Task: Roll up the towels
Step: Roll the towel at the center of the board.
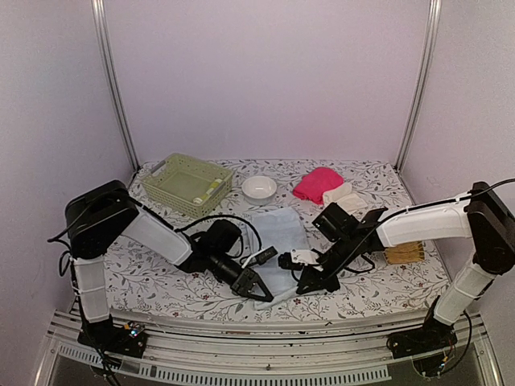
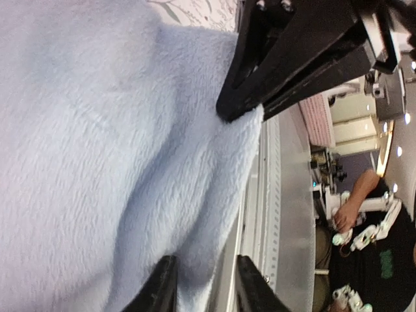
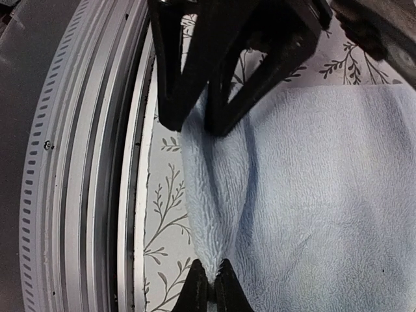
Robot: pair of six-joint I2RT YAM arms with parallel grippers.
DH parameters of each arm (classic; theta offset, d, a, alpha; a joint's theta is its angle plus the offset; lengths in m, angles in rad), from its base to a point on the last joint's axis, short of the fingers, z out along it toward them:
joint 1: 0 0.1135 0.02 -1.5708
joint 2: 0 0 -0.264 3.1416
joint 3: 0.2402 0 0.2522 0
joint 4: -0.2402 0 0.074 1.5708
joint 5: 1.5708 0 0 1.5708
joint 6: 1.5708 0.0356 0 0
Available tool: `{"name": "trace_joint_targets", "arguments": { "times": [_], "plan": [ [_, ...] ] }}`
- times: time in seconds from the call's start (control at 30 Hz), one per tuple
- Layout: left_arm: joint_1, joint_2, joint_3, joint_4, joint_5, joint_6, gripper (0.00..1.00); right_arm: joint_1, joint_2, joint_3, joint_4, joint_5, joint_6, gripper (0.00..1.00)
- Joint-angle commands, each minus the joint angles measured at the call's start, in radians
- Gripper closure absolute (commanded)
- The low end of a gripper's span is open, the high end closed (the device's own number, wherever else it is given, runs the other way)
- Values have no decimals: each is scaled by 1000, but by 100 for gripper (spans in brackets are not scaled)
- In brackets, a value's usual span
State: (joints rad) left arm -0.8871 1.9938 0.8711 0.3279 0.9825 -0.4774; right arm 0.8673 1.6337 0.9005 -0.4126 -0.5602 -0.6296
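Note:
The large pale blue towel point(image 1: 283, 237) lies flat at the table's middle front. Its near edge is gathered into a raised ridge point(image 3: 218, 195). My right gripper point(image 3: 209, 286) is shut on that ridge and pinches the cloth; in the top view it point(image 1: 310, 283) is at the towel's near right corner. My left gripper point(image 2: 203, 289) is open, and its fingers point(image 2: 159, 286) straddle the same near edge point(image 2: 195, 247) a little to the left point(image 1: 256, 289). A pink towel point(image 1: 316, 183) and a rolled cream-white towel point(image 1: 338, 193) lie at the back right. The basket is empty.
A pale green plastic basket point(image 1: 173, 181) stands at the back left, with a white bowl point(image 1: 259, 187) beside it. A yellow woven tray point(image 1: 405, 253) lies at the right under my right arm. The table's metal front rail point(image 3: 84, 162) is just beyond the towel's edge.

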Motion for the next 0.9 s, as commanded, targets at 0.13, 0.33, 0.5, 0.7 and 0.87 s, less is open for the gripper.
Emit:
{"name": "trace_joint_targets", "arguments": {
  "times": [0.13, 0.33, 0.5, 0.7, 0.87],
  "plan": [
    [-46, -266, -227, 206, -326, 180, 51, -59, 146, 110, -205, -264, -15, 97],
    [-218, -270, -177, 55, -626, 417, 48, -121, 219, 167, -262, -352, -7, 97],
    [-266, -239, -154, 62, -767, 473, 47, -146, 256, 188, -287, -396, -15, 97],
    [-279, -159, -62, 8, -804, 533, 56, -148, 290, 197, -309, -419, -27, 96],
    [-281, -141, -22, -50, -778, 548, 80, -155, 298, 192, -317, -421, -37, 96]
  ]
}}
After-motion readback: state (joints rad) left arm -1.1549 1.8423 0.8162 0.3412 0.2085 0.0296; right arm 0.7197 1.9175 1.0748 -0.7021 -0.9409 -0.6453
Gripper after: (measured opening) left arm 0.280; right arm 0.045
